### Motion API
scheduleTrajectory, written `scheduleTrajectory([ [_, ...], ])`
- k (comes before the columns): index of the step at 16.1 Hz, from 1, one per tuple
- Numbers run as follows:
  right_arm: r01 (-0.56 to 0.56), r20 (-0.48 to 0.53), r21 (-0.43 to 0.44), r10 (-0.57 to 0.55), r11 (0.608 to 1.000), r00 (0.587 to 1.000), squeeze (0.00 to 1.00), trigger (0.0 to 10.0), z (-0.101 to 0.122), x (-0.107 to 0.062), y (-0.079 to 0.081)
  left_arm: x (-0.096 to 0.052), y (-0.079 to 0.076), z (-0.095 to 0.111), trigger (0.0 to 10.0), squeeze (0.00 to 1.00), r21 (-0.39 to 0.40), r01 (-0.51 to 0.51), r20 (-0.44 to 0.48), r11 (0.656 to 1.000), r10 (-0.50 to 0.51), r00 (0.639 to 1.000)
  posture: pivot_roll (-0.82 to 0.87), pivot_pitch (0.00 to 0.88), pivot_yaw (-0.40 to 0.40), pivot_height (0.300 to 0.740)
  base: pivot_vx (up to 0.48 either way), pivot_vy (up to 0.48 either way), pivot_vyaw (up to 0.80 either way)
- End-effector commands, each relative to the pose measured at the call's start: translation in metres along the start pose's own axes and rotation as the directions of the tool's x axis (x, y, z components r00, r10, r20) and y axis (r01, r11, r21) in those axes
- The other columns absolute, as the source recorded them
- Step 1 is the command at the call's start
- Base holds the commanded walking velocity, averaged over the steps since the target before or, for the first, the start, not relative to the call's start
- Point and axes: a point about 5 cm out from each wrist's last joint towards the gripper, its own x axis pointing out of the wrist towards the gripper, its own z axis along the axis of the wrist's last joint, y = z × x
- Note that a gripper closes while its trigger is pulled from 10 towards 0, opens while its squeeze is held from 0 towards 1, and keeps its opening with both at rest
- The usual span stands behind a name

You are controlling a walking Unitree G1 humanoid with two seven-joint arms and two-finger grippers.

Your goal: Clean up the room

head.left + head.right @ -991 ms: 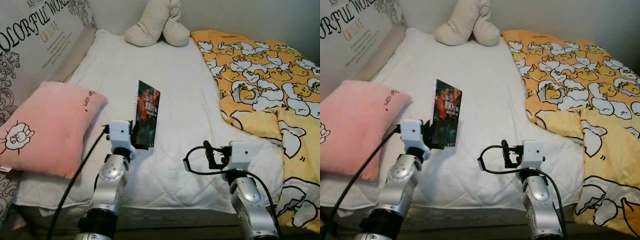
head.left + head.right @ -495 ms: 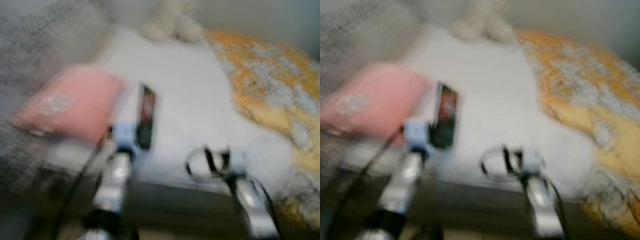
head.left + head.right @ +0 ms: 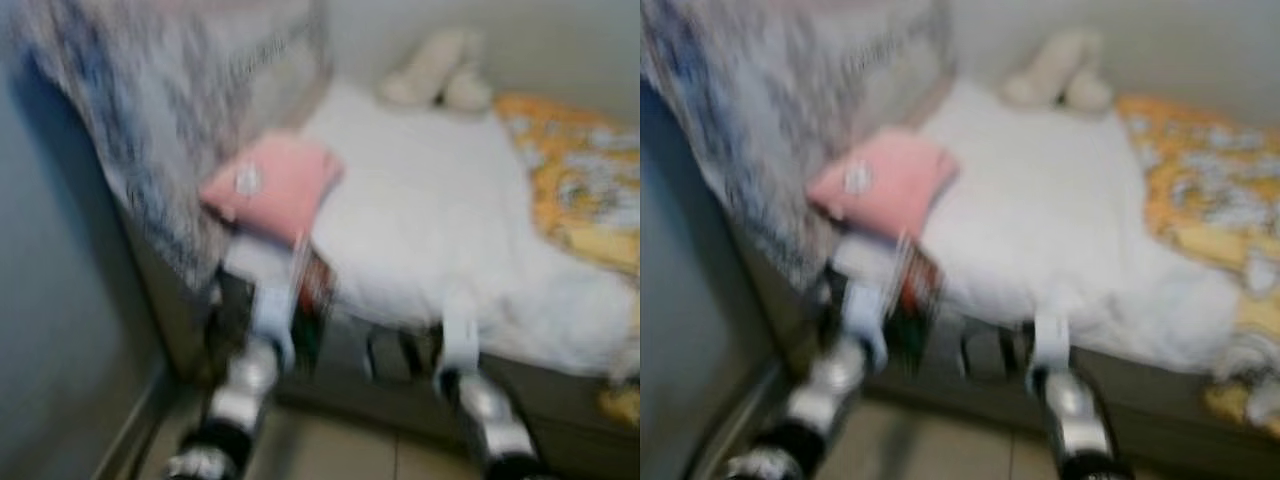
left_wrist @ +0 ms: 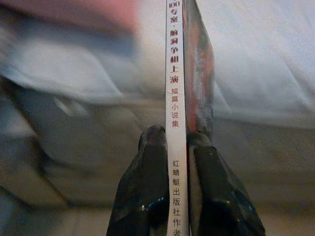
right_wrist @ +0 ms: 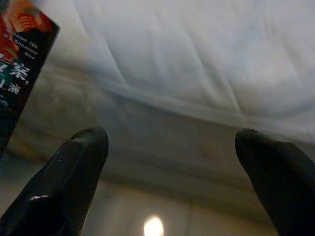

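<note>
A thin book (image 4: pixel 181 83) with a white spine and a dark red cover stands upright in my left gripper (image 4: pixel 178 140), whose fingers (image 4: pixel 155 167) are shut on its spine. In the blurred left eye view the book (image 3: pixel 312 300) hangs in front of the bed's near edge, below a pink pillow (image 3: pixel 275 185). My right gripper (image 5: pixel 172 142) is open with nothing between its fingertips (image 5: pixel 86 147); it points at the bed's side, and a corner of the book (image 5: pixel 22 64) is beside it.
The bed (image 3: pixel 420 220) has a white cover, a beige cushion (image 3: pixel 435 75) at its far end and a yellow patterned quilt (image 3: pixel 585 180) on the right. A patterned headboard (image 3: pixel 150 120) and a grey wall (image 3: pixel 60 330) rise on the left. Floor (image 3: pixel 350 455) lies below.
The whole picture has swung: the camera turned left and drew back, blurring everything. The bed now sits further right and the headboard and wall have come into view. The book stays in my left gripper.
</note>
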Motion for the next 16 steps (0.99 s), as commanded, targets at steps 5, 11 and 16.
scheduleTrajectory([
  [5,0.062,-0.381,0.025,-0.048,0.998,0.923,0.00,10.0,-0.076,-0.024,-0.016,-0.028,-0.029,-0.085,10.0,0.00,0.098,0.133,-0.399,0.986,-0.083,0.913,0.13,0.023,-0.035,0.740,0.000,0.000,0.00],
  [11,0.057,-0.550,-0.028,-0.063,0.998,0.833,0.00,10.0,-0.118,-0.049,-0.013,-0.058,-0.008,-0.131,10.0,0.00,0.104,0.105,-0.597,0.989,-0.022,0.802,0.12,0.006,-0.008,0.740,0.000,0.000,0.00],
  [16,0.122,-0.485,-0.113,-0.162,0.986,0.859,0.00,10.0,-0.117,-0.052,-0.026,-0.044,0.005,-0.111,10.0,0.00,0.193,0.126,-0.507,0.973,-0.012,0.862,0.10,0.026,0.044,0.740,0.000,0.000,0.00],
])
